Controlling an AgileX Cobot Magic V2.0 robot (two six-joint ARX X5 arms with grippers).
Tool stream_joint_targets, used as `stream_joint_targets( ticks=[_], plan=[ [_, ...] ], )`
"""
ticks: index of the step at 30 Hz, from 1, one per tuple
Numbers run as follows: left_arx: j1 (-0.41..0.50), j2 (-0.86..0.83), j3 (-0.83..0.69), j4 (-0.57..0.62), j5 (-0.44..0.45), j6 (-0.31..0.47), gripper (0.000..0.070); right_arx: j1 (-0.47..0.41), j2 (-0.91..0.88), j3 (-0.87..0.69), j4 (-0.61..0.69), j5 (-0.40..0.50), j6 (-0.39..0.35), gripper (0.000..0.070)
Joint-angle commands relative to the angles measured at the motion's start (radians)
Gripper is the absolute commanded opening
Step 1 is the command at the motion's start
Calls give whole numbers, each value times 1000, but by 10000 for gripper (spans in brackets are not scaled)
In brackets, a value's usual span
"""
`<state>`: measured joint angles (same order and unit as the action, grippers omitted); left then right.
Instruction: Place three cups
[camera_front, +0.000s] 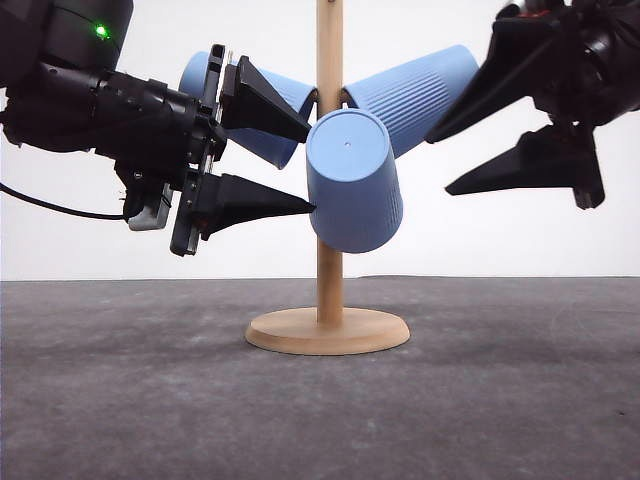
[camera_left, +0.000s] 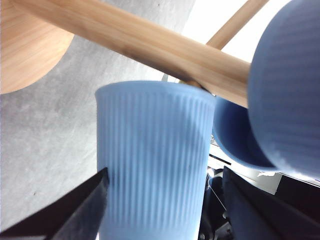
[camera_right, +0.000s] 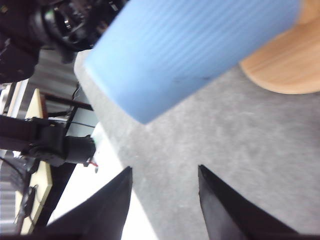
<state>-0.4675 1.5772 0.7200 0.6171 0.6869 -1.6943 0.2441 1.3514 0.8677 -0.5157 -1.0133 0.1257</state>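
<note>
I read the three cups as matt light-blue plastic: the one behind my left gripper's (camera_front: 308, 170) fingers (camera_front: 265, 140), the front cup (camera_front: 352, 185) just beside its lower fingertip, and the third (camera_front: 415, 92) near my right gripper (camera_front: 440, 160), all finely ribbed, with the front one's base smooth. Both grippers look like dull black plastic. The stand (camera_front: 328, 330) is smooth pale wood with a faint sheen. The table (camera_front: 130, 400) is rough, matt grey, cloth-like.

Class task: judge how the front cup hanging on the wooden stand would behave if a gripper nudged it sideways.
The front cup probably swings or slips off, since it only hangs tilted on the stand. It looks like thin plastic, so likely light. Its ribbed, tapered wall may give fair grip, yet it would roll in a curve if dropped.
</note>
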Motion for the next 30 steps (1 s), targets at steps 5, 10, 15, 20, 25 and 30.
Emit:
stream_joint_targets(
  ticks=[5,10,15,20,25,30],
  plan=[
    [0,2,10,12,52,13,418,8,12,11,-11,0,20,264],
    [0,2,10,11,84,35,418,8,12,11,-25,0,17,264],
    [0,0,10,7,129,80,417,8,12,11,-44,0,9,265],
    [0,-22,10,0,154,146,381,8,12,11,-75,0,-7,265],
    [0,-74,10,-68,170,220,377,8,12,11,-90,0,-14,265],
    [2,-163,10,-302,166,408,375,7,12,11,-91,0,-20,265]
  ],
)
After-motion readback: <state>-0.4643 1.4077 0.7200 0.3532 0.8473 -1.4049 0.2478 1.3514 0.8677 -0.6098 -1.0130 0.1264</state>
